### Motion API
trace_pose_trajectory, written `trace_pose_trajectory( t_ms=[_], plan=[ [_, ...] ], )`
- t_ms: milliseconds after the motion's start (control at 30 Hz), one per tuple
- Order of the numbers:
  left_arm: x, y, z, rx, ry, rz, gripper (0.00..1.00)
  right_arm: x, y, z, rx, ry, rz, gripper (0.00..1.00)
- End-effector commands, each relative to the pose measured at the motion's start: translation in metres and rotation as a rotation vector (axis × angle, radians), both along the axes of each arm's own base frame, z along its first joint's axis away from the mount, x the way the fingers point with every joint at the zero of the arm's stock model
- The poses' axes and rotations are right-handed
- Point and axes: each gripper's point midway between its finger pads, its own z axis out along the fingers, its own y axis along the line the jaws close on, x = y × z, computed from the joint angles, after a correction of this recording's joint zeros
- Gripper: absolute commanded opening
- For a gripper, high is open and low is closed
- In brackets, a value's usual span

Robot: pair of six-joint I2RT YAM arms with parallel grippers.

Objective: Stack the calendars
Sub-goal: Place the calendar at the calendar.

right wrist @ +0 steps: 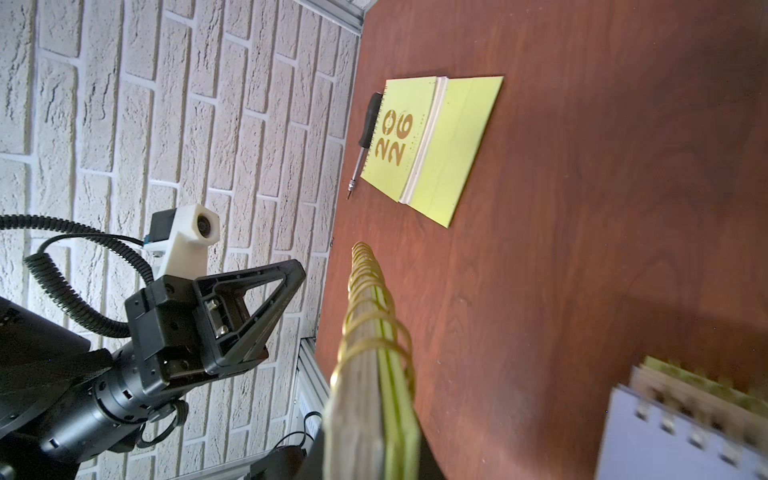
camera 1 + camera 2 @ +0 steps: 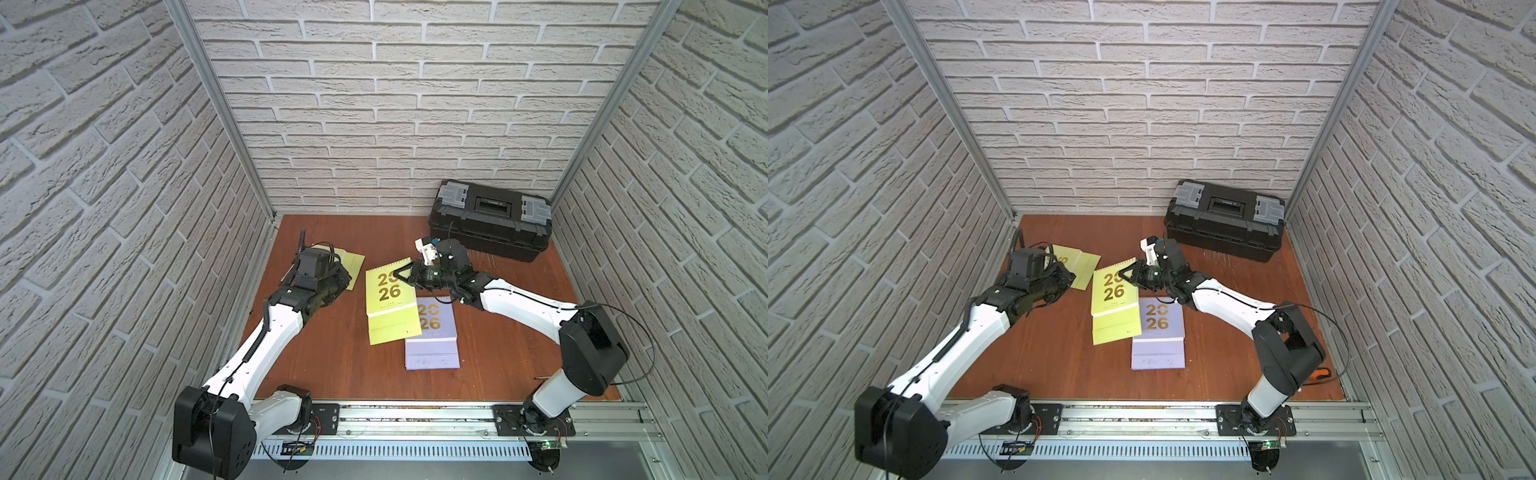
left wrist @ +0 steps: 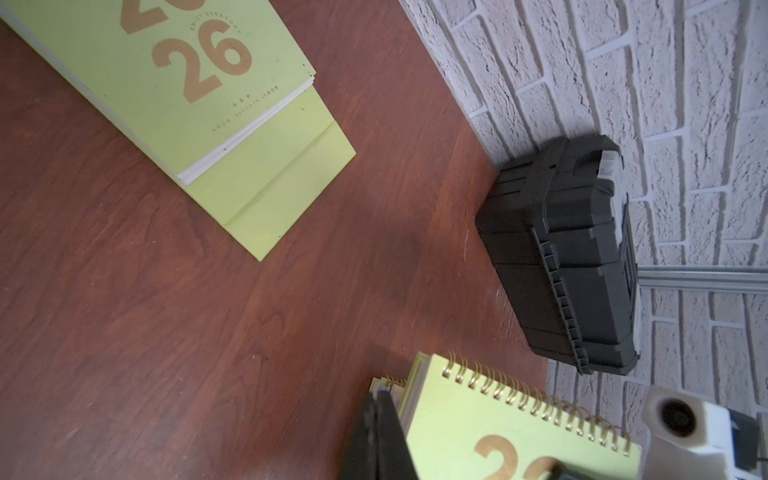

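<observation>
At the middle of the reddish-brown wooden tabletop [image 2: 519,332], the right gripper [image 2: 402,276] is clamped on the gold spiral edge of a flat lime-green desk calendar [image 2: 388,293] with gold "2026" numerals. The calendar tilts up, and its lower part covers a corner of a flat lavender calendar [image 2: 432,332]. Another lime-green calendar [image 2: 355,266] lies near the left wall. The left gripper [image 1: 294,272] is pressed together, empty.

The left arm [image 2: 282,320] covers most of the ten-o'clock lime-green calendar [image 2: 354,268] in both top views. The gripped lime-green calendar [image 2: 388,309] hides the eleven-o'clock corner of the lavender calendar [image 2: 446,332]. The right wrist view shows the latter blurred and cropped.
</observation>
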Motion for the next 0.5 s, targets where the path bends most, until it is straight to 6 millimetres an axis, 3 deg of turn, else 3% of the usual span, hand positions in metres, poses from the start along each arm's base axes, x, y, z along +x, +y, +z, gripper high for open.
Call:
trace_pose_trajectory(
  t_ms=[0, 467],
  plan=[
    [0.008, -0.008, 0.002, 0.010, -0.061, 0.024, 0.00, -0.013, -0.013, 0.031, 0.017, -0.092, 0.034, 0.03],
    [-0.008, -0.070, -0.042, 0.052, -0.037, -0.053, 0.00, -0.037, -0.094, 0.002, -0.062, -0.022, -0.015, 0.03]
  ],
)
